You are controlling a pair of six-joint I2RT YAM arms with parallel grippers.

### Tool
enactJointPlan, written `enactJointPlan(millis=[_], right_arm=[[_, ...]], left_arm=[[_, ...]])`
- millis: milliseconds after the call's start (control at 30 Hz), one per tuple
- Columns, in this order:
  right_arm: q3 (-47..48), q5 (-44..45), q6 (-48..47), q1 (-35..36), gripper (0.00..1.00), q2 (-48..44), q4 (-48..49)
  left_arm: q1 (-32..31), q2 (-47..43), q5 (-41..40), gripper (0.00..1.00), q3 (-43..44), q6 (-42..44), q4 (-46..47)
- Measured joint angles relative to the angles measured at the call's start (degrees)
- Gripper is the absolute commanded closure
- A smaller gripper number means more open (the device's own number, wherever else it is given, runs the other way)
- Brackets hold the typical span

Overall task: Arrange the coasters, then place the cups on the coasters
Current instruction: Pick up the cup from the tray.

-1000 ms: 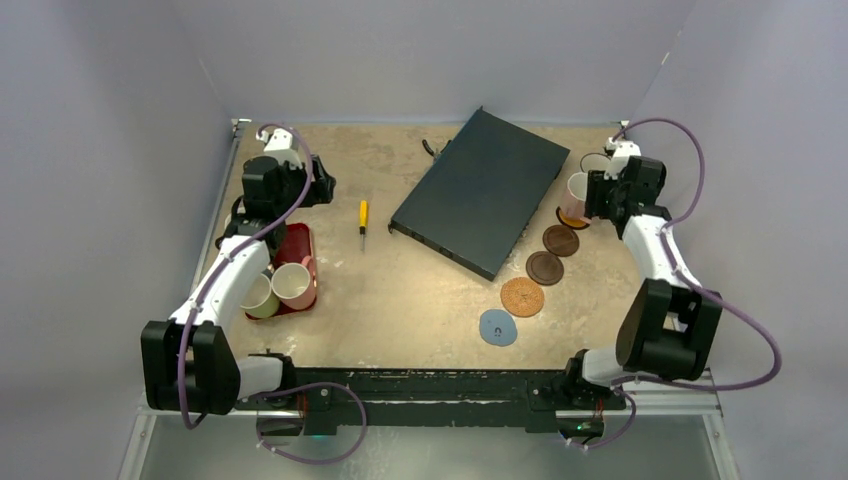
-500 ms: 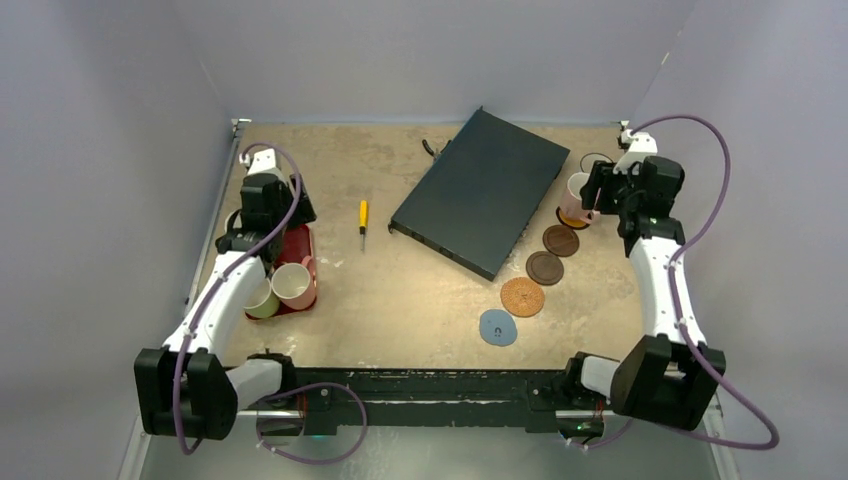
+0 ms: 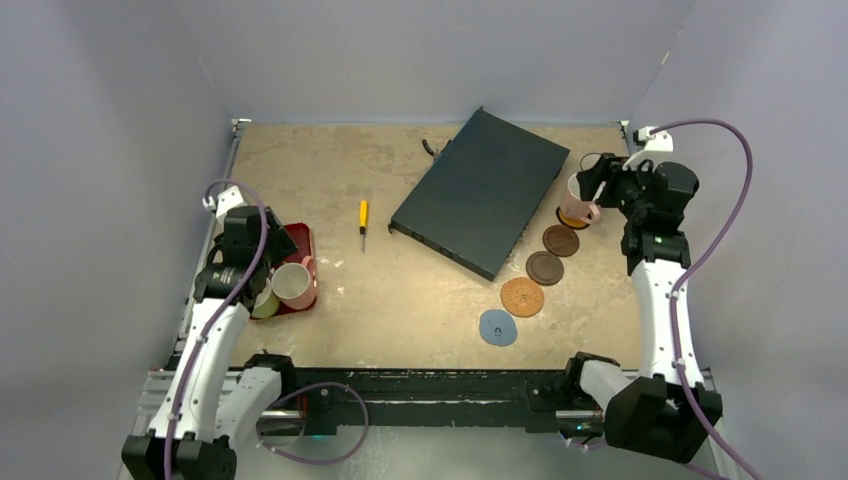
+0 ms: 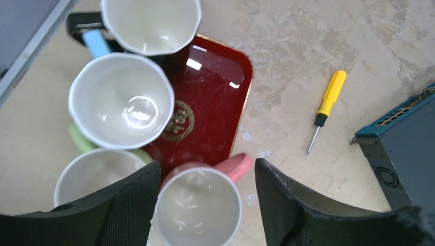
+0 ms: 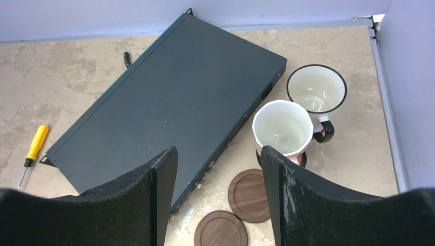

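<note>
Several cups crowd the dark red tray [image 4: 220,87]: a dark one [image 4: 150,23], a light blue one [image 4: 121,100], a green one [image 4: 95,177] and a pink one [image 4: 197,207]. My left gripper [image 4: 205,169] hangs open above them, its fingers either side of the pink cup [image 3: 292,285] without touching it. At the far right another pink cup [image 5: 283,128] stands on a dark-rimmed orange coaster [image 3: 572,222]. My right gripper [image 5: 218,154] is open and empty, raised near that cup; nearer me lie two dark brown coasters [image 5: 249,195] [image 5: 220,230]. A cork coaster [image 3: 522,297] and a blue-grey coaster [image 3: 498,327] continue the row.
A flat black box [image 3: 480,190] lies slanted across the back middle. A yellow-handled screwdriver [image 3: 363,222] lies to its left. A white mug with a black rim [image 5: 316,89] stands behind the right pink cup, close to the right wall.
The left arm has swung from the tray's far end toward me, over the cups. The right gripper has opened, let go of the pink cup on the orange coaster and risen.
</note>
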Motion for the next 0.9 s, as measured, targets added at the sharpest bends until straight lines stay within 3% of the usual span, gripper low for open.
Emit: enactJointPlan(millis=[233,533,800,900], right_arm=[[-1.64,-1.95,2.58,0.0,0.37,2.34,2.75],[-1.9,-2.82,5.01,0.0,0.36,2.82,4.24],[-1.86,-2.58,5.44,0.0,0.35,2.05,3.91],[-1.86,-2.58,5.62,0.0,0.35,2.05,3.74]], left_arm=[[0.0,-3.76,-1.05,0.36,0.17,-7.67,-11.56],[0.0,-8.15,-1.14,0.37,-2.38,-17.75,-18.12],[0.0,-5.9,0.37,0.46,-7.19,-23.3,-19.12],[0.0,-5.73,0.74,0.54,-7.91,-24.39,-18.08]])
